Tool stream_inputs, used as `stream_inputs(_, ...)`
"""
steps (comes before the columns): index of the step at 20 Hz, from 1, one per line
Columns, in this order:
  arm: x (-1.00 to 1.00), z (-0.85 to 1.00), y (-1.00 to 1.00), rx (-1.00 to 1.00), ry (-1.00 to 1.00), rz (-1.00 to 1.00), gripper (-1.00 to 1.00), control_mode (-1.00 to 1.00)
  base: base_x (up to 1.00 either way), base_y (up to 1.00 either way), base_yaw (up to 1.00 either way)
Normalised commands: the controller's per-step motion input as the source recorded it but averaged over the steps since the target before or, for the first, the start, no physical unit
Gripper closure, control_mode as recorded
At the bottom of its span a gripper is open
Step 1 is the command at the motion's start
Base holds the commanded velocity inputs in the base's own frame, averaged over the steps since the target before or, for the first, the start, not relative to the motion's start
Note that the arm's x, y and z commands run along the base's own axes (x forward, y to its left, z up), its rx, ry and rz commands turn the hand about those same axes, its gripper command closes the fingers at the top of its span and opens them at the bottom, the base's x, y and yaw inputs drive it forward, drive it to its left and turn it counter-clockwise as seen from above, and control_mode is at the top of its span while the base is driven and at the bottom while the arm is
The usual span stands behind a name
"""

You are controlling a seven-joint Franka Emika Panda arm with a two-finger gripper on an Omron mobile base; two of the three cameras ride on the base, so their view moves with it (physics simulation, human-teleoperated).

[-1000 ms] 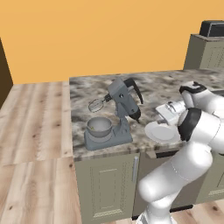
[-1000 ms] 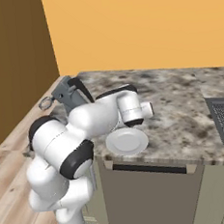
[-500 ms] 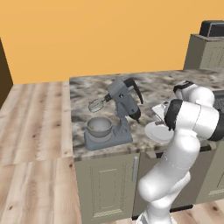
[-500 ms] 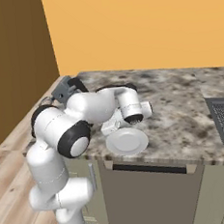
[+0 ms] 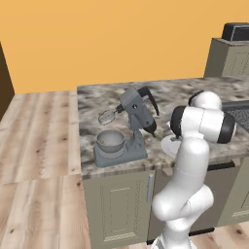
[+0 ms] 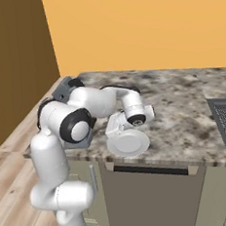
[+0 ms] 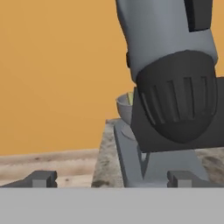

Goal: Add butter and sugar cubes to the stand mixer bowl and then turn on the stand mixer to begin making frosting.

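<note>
Hand view, pincer (image 7: 111,178) apart, facing stand mixer (image 7: 170,87), no readable labels

A dull grey metallic finish is shown by the stand mixer bowl (image 5: 111,140), a matt grey body with black ribbed trim by the stand mixer (image 5: 136,116). The counter (image 5: 92,99) is speckled stone; the plate (image 6: 128,144) is smooth white.

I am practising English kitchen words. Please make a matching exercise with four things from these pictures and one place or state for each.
Things:
1. bowl
2. whisk
3. plate
4. mixer head

Places or states:
A. tilted up and back
B. flat, near the counter's front edge
C. sits on the mixer's base
D. hangs in the air above the bowl

Pairs: 1-C, 2-D, 3-B, 4-A
</note>
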Motion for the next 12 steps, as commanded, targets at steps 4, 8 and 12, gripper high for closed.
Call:
stream_inputs(4, 0.21, -0.23, 0.05, 0.0, 0.0, 0.0, -1.0, -1.0, 0.0, 0.0, 0.0)
stream_inputs(8, 0.25, -0.14, 0.08, 0.0, 0.0, 0.0, -1.0, -1.0, 0.0, 0.0, 0.0)
stream_inputs(12, 0.22, -0.09, 0.13, 0.0, 0.0, 0.0, -1.0, -1.0, 0.0, 0.0, 0.0)
